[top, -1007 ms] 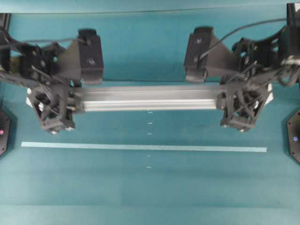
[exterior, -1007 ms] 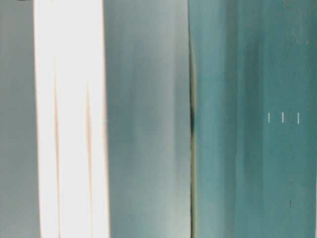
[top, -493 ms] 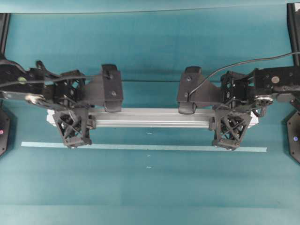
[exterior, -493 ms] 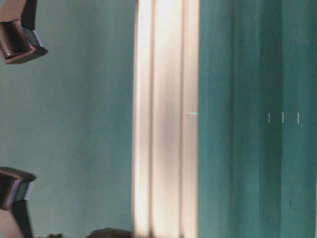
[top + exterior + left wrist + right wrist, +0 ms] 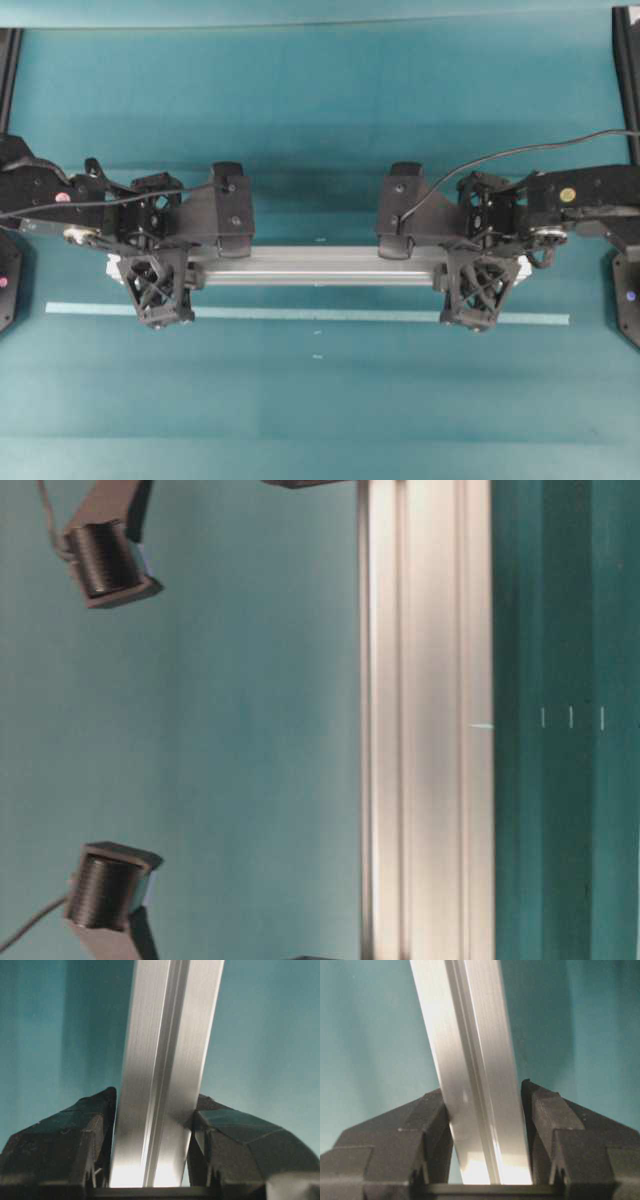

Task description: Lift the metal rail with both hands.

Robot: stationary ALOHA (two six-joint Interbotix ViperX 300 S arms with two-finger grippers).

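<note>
The metal rail [image 5: 320, 265] is a long silver grooved bar lying left to right, level, low over the teal table. My left gripper [image 5: 165, 268] is shut on it near its left end, and my right gripper [image 5: 480, 268] is shut on it near its right end. In the left wrist view the rail [image 5: 170, 1035] runs between both black fingers [image 5: 75, 1130], pressed on each side. The right wrist view shows the rail [image 5: 465, 1035] clamped the same way. From table level the rail [image 5: 425, 720] sits close to the surface; whether it touches I cannot tell.
A thin pale-blue tape strip [image 5: 300, 314] runs across the table just in front of the rail, under the front fingers. Small white tick marks [image 5: 318, 333] sit mid-table. The wrist cameras [image 5: 105, 560] hang above the rail. Black arm bases stand at both side edges.
Both grippers, still shut on the rail, have come down and toward the table's front. The rail looks smaller from overhead and sits much nearer the table surface.
</note>
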